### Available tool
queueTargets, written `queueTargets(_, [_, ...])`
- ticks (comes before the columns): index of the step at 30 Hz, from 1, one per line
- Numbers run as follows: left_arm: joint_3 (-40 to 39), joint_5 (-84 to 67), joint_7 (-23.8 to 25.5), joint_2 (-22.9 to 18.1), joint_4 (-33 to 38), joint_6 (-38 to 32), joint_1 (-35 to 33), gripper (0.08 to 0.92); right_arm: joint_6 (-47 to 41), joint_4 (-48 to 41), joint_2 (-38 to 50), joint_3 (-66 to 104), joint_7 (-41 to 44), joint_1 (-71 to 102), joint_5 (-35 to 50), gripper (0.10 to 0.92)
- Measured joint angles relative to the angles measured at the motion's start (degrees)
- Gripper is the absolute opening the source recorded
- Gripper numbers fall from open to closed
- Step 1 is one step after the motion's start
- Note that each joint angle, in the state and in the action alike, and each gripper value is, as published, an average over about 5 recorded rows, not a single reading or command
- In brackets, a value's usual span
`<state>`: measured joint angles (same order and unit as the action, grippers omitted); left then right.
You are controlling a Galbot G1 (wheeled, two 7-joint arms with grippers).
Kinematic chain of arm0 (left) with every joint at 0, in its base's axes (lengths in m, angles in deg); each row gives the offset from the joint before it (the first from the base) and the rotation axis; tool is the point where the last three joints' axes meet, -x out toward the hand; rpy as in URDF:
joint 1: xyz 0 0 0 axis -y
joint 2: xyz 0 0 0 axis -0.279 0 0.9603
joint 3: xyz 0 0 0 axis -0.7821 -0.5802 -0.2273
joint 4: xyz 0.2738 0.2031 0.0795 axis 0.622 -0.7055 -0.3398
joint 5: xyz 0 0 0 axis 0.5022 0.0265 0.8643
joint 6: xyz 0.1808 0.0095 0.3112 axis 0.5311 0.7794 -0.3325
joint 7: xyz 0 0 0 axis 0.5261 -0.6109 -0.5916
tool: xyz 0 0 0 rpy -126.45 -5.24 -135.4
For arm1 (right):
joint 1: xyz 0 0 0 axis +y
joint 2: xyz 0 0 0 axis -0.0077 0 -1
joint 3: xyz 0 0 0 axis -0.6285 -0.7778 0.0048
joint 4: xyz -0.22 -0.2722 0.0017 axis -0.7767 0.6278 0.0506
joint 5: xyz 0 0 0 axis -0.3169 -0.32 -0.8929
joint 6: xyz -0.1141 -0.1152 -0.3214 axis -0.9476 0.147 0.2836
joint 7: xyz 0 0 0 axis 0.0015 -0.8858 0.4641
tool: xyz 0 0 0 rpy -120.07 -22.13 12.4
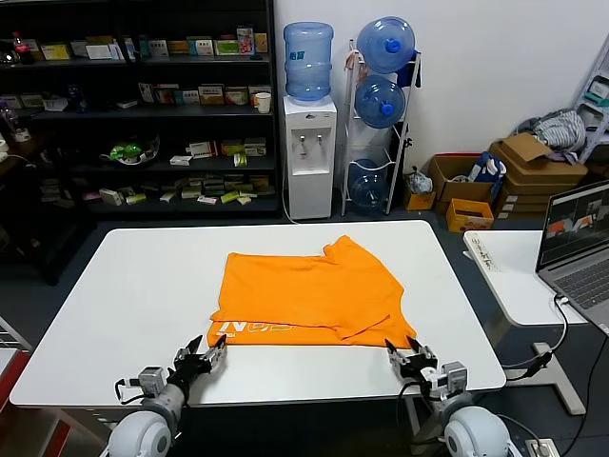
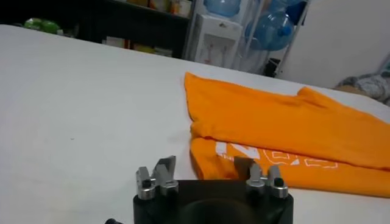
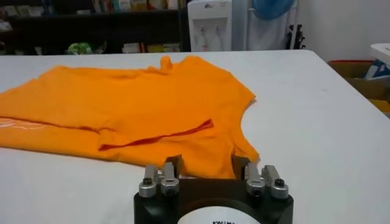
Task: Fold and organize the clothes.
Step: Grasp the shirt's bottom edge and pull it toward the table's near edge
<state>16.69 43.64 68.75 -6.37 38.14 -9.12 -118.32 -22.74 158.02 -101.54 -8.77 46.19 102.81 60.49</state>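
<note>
The clothes are one bright orange T-shirt (image 1: 309, 290), lying partly folded on the white table (image 1: 133, 286). White lettering (image 1: 257, 330) shows along its near left edge. My left gripper (image 1: 211, 354) sits low at the shirt's near left corner. In the left wrist view its fingers stand apart around that corner of the shirt (image 2: 292, 128), left gripper (image 2: 206, 164). My right gripper (image 1: 404, 350) is at the near right corner. The right wrist view shows the right gripper (image 3: 206, 161) with jaws apart and the shirt (image 3: 140, 103) hem lying between them.
A laptop (image 1: 580, 238) stands on a small side table at the right. Behind the table are dark shelves (image 1: 143, 105), a water dispenser (image 1: 309, 152), spare bottles and cardboard boxes (image 1: 528, 167). Bare tabletop lies left and right of the shirt.
</note>
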Motion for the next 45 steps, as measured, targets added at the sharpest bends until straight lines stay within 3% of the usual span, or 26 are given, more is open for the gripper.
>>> queueTargets(12, [-0.28,0.14,0.17,0.22,0.62,-0.19,-0.46,0.239,-0.37,1.42,0.64,0.28,-1.16,1.17,0.71,0.17])
queueTargets(16, [-0.09,-0.07,0.1,0.64,1.36,-0.19,-0.99,0.127,-0.62,2.11,1.15,0.52,-1.73,1.68,1.48,0.126])
queueTargets(19, [0.26,-0.43,-0.05,1.09,2.18,-0.1,-1.47,0.091,-0.96,2.84,1.65,0.84,-2.27,2.26,2.26,0.124])
queueTargets(28, [1.73,-2.53,-1.75,3.83,7.72,1.27,-4.77,0.09,-2.27,7.41,4.55,2.35,-4.41,6.06,5.17,0.124])
queueTargets(38, [4.46,-3.87,-5.17,5.99,17.06,3.36,-13.98,0.091,-3.89,14.62,7.85,4.69,-7.09,13.68,6.24,0.124])
queueTargets(41, [5.03,-3.84,-6.34,5.95,19.4,4.0,-16.76,0.132,-4.44,16.35,8.53,5.43,-7.78,15.67,6.38,0.144])
queueTargets(45, [5.97,-4.01,-7.97,5.97,21.53,4.95,-19.42,0.242,-5.28,18.41,9.46,6.32,-8.89,17.17,6.89,0.241])
